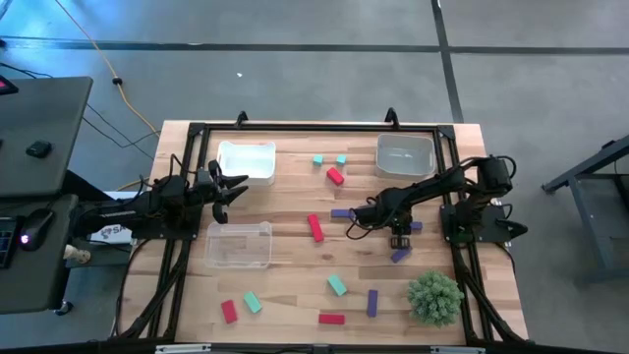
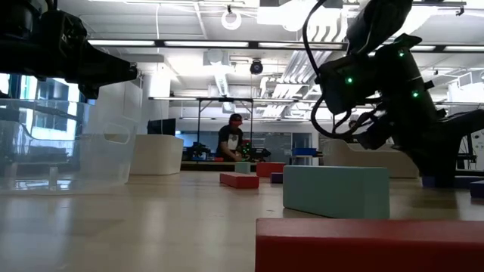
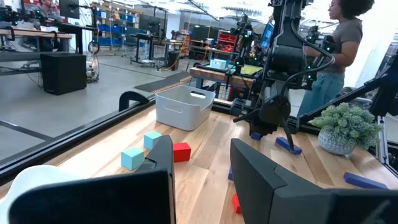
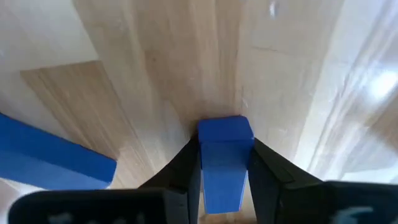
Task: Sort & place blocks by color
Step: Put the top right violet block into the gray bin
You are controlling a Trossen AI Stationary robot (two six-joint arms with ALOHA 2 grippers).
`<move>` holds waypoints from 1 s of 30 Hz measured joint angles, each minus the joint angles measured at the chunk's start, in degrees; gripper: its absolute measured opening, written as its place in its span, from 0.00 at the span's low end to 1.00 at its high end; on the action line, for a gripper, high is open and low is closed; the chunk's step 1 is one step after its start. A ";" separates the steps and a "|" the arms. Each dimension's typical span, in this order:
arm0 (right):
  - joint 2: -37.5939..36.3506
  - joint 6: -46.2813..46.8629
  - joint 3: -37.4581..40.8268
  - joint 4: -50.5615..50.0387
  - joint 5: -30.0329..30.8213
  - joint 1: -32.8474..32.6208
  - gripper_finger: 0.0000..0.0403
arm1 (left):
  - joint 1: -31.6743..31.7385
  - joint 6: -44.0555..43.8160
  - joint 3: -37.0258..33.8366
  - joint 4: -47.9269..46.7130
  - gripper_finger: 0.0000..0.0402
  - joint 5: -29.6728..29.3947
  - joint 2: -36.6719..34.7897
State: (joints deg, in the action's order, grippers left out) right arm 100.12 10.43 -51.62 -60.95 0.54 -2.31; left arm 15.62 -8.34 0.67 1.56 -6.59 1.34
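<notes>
Right wrist view shows the right gripper (image 4: 225, 177) clamped on a purple block (image 4: 224, 155), one dark finger (image 4: 186, 171) pressed to each long side, the block's end sticking out past the fingertips toward the wooden table (image 4: 155, 56). The grip across the narrow width looks chosen so the block can be lifted without twisting. A second purple block (image 4: 50, 155) lies flat just beside it.

From above, that gripper (image 1: 400, 239) sits at about 3 o'clock of the table's middle, the arm reaching in from the right edge, pointed down. Other purple blocks lie near it, one at its 9 o'clock (image 1: 342, 212) and one at its 6 o'clock (image 1: 400, 256).

The left gripper (image 1: 232, 189) waits at the table's 9 o'clock side, fingers parted and holding nothing, hovering between a white tray and a clear one.

Three trays stand on the table: one at 11 o'clock (image 1: 247, 160), one at 8 o'clock (image 1: 239, 244), one at 1 o'clock (image 1: 405, 154). All three look empty, so I judge the sorting has barely begun; the 1 o'clock tray is nearest the held block.

The remaining blocks are scattered: two teal (image 1: 329, 159) and a red (image 1: 335, 176) near 12 o'clock, a red (image 1: 315, 228) at centre, and a mixed group along the 6 o'clock edge (image 1: 337, 285). A spiky green plant (image 1: 434, 298) sits at 5 o'clock.
</notes>
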 joint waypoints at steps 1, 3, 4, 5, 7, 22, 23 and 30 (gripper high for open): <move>-0.31 1.10 0.04 0.14 0.14 0.00 0.20 | 0.00 0.00 0.02 0.02 0.19 0.00 0.00; -1.15 3.48 0.04 0.49 0.57 0.00 0.21 | -0.01 0.00 0.02 0.02 0.19 0.00 -0.02; -1.70 4.73 0.02 0.68 0.56 0.02 0.21 | -0.01 0.00 0.01 0.02 0.19 0.00 0.00; -2.25 5.94 0.02 0.83 0.58 0.02 0.21 | -0.01 0.00 0.01 0.02 0.19 0.00 -0.01; -3.56 8.36 0.02 1.76 0.70 0.00 0.20 | 0.00 0.00 0.02 0.02 0.19 0.00 -0.02; -16.13 24.31 -0.07 16.81 7.46 0.15 0.20 | -0.01 0.00 0.02 0.01 0.19 -0.01 -0.01; -16.94 24.59 -0.07 17.83 8.52 0.27 0.20 | -0.02 0.00 0.02 0.02 0.19 -0.02 0.00; -22.55 21.73 -0.09 23.40 15.52 3.96 0.20 | -0.02 0.00 0.01 0.02 0.19 -0.01 0.00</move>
State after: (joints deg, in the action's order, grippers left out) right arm 77.57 32.16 -51.70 -37.54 16.06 1.66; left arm 15.59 -8.34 0.68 1.58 -6.60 1.34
